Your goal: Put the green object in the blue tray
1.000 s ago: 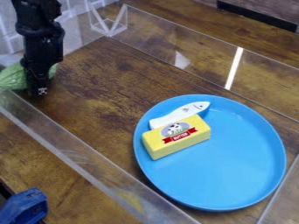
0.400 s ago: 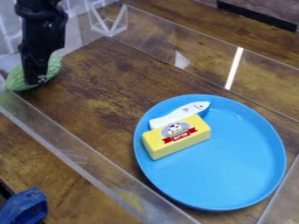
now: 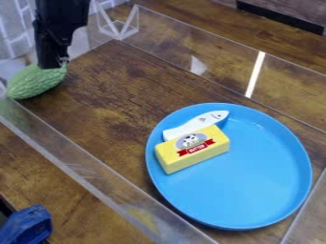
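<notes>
The step in hand looks like the pick-up: the soft, light green, ribbed oval lump (image 3: 36,82) rests at the far left, at the tips of the black robot gripper (image 3: 52,63), which is not holding it; the lump seems to be on the dark wooden tabletop (image 3: 140,91), though the angle leaves that uncertain. The next move calls for grasping the lump, then a long traverse to the right and toward the camera, over to the wide, round, bright blue shallow tray (image 3: 274,172), which lies well apart from the lump; the drop should aim for the tray's bare right half, since a yellow rectangular block (image 3: 193,151) and a small white piece (image 3: 201,122) occupy its left side. The arm descends from the top left, its gripper pointing steeply downward — nearly vertical — beside a clear plastic wall (image 3: 76,162).
</notes>
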`<state>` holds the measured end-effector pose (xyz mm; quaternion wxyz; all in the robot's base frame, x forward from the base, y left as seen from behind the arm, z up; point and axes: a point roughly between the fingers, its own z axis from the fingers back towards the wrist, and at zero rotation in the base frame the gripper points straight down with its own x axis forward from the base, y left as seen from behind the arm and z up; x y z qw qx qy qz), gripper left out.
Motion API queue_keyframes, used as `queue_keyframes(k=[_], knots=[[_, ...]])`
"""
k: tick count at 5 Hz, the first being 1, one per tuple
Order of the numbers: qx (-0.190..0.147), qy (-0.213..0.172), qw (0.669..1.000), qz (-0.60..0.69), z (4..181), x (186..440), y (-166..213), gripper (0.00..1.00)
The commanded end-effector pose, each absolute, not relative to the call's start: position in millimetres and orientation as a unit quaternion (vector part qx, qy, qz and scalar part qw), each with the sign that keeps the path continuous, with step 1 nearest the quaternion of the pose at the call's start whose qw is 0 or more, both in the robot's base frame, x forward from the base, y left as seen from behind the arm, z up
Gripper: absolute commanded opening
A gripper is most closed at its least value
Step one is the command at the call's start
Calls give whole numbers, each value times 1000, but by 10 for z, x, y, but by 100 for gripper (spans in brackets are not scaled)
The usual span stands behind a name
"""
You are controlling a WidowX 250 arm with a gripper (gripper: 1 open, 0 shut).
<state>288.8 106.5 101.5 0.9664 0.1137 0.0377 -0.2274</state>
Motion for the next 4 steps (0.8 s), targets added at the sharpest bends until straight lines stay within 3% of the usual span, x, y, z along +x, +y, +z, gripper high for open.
queue_keyframes(k=[1,3,4], knots=[[133,-6,959,-250,1271,3039,1017,100],[123,-21,950,-287,1218,3122,1031,100],[117,-21,952,-283,1082,3187,1039,100]])
